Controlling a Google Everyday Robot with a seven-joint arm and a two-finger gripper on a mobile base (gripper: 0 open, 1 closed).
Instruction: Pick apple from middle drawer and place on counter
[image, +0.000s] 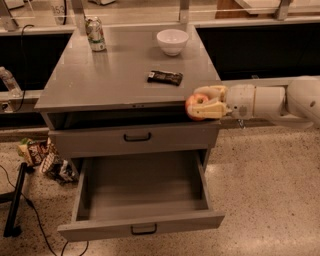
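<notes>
middle drawer (141, 227) pulled open, bare grey floor showing. drawer above (135, 137) shut. gripper (201, 101) at front-right corner of counter (115, 75), fingers clamped around one apple (194, 106), held just off the edge. on counter: one white bowl (172, 41), one can (95, 34), one dark bar (165, 77).

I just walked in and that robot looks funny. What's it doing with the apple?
The robot's claw is holding a red apple in the air, right by the front right corner of the grey counter. Below, the middle drawer is pulled open with nothing in it. The apple is not on the counter yet. A white bowl, a can and a dark snack bar sit on top.
</notes>
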